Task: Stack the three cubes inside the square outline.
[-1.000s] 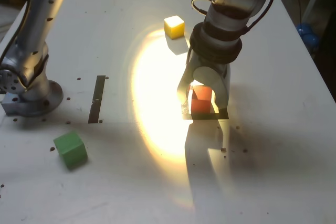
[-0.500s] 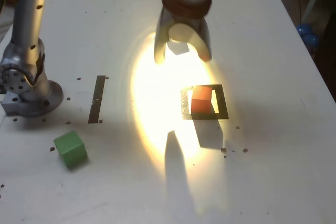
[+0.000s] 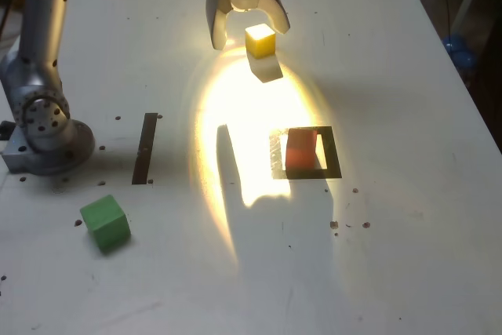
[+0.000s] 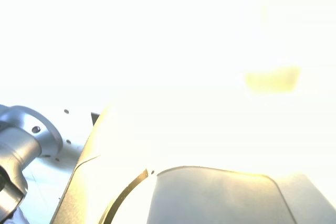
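Exterior view: your gripper (image 3: 252, 38) is open, holding nothing, and the yellow cube (image 3: 260, 41) lies on the table (image 3: 392, 256) at about half past five from its palm, nearer the fingertip on that view's right. You'd likely need to centre the fingers over it before closing; whether they already straddle it in depth, you can't tell from here.

Red cube (image 3: 301, 149) sits inside dark sq. outline (image 3: 333, 153), white centre lit; yellow cube (image 3: 260, 41) far, bright on top; green cube (image 3: 105, 222) near left, turned, apart!
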